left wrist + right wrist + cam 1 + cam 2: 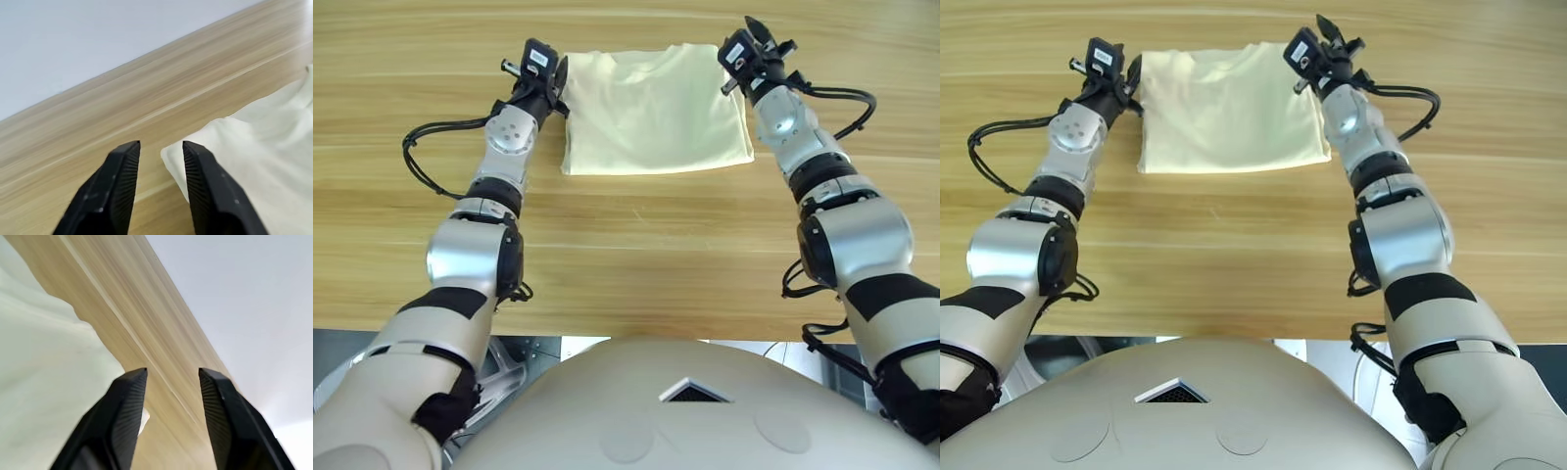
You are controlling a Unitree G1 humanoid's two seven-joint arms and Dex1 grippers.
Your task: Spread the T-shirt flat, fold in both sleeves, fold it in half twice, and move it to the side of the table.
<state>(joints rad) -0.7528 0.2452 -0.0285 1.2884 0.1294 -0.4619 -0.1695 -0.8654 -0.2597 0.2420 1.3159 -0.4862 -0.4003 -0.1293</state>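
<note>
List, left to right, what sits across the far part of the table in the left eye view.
left gripper → T-shirt → right gripper

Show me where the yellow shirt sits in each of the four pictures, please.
Left eye: the shirt lies upper middle, between both arms.
Right eye: the shirt lies upper middle, slightly left of centre.
Left wrist: a corner of it lies just beyond the open left tool.
Right wrist: its edge lies beside the open right tool.
Shared landmark: the wooden table beneath it.
</note>
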